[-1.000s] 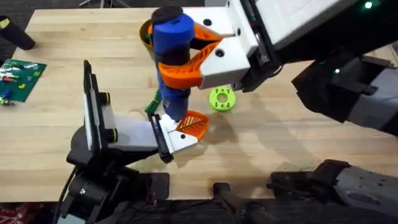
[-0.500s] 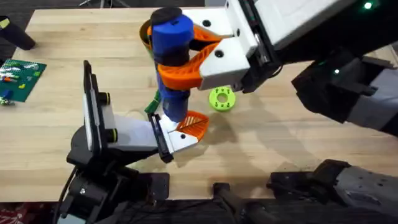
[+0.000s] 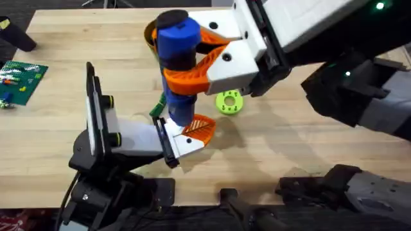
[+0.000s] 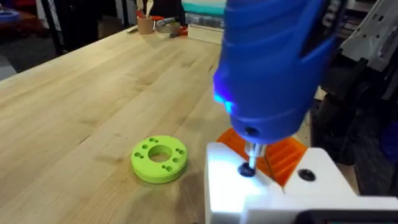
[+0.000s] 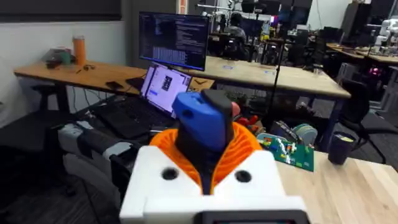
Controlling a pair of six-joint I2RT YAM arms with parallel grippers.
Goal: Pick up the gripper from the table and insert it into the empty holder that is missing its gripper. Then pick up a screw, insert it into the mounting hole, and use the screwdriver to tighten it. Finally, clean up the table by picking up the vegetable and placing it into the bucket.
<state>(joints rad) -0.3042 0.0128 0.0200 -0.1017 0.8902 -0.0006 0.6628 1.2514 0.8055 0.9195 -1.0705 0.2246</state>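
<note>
Orange-padded, your right gripper is clamped around the blue screwdriver, held upright between its jaws. Below them, the driver's metal tip meets a screw in the white holder, where the orange gripper sits. Your left gripper's jaws are shut. Behind the screwdriver sits the bucket; beside its lower end lies the vegetable.

Bright-blue screwdriver, black cap; orange ribbed gripper; white holder; green ring.
</note>
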